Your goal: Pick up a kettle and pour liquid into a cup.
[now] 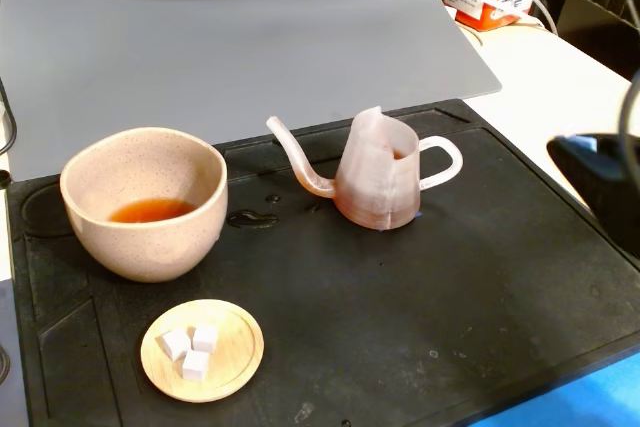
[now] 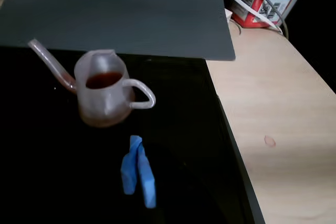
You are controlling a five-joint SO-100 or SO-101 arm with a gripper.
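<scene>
Open black mat [image 1: 420,327] right of the kettle [image 1: 378,179]; cup [image 1: 145,202] and wooden dish [image 1: 202,349] crowding its left.

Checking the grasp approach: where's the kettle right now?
In the fixed view the kettle stands upright mid-mat, right of the cup, spout toward it, handle pointing right. The wrist view shows it upper left, no claw touching it.

Kettle and cup just sitting on the mat

The kettle [image 1: 380,182] stands upright, spout toward the cup [image 1: 145,202], which holds some liquid [image 1: 150,211].
</scene>
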